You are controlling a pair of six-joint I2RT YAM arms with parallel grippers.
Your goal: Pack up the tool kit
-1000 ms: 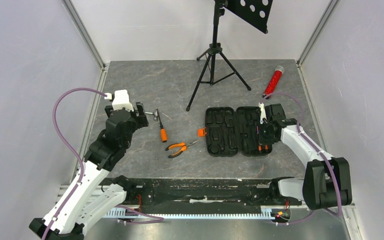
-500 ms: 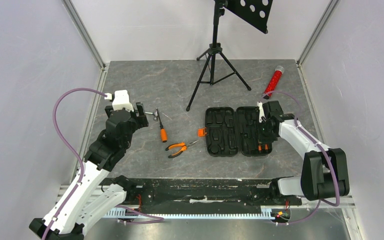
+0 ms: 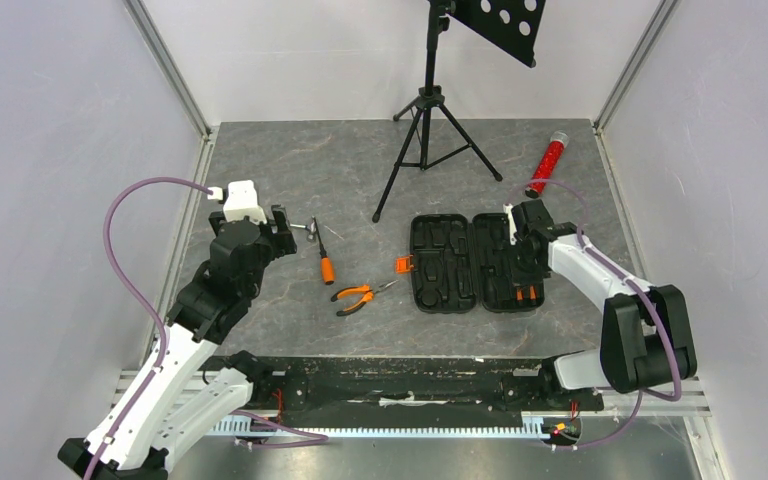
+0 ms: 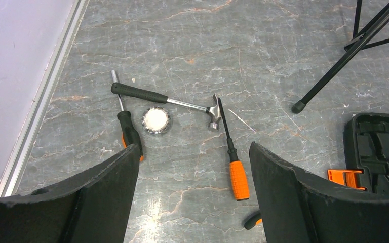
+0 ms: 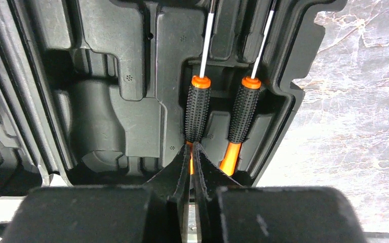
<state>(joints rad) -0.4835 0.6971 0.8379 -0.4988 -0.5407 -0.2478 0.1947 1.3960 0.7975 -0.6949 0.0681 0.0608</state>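
The tool kit's black case (image 3: 457, 262) lies open and flat, its orange latch (image 3: 403, 264) on the left edge. Two black-and-orange screwdrivers (image 5: 198, 104) (image 5: 243, 109) rest in slots of its right half (image 5: 111, 101). My right gripper (image 5: 192, 148) is shut, its tips right at the orange butt end of the left one; it holds nothing. In the top view it (image 3: 526, 263) hangs over that half. My left gripper (image 4: 193, 150) (image 3: 285, 232) is open above bare table, short of a hammer (image 4: 167, 100), an orange-handled screwdriver (image 4: 237, 174) and another driver (image 4: 129, 130). Orange pliers (image 3: 357, 294) lie nearer the case.
A small round silver thing with a white middle (image 4: 156, 120) lies beside the hammer. The black tripod stand (image 3: 428, 130) stands behind the case, one foot (image 4: 298, 107) near the tools. A red glittery tube (image 3: 547, 163) lies at the back right. Walls close in both sides.
My right gripper has barely moved over the case's right half, the screwdrivers' orange ends still in view. The left arm and the loose tools have not moved.
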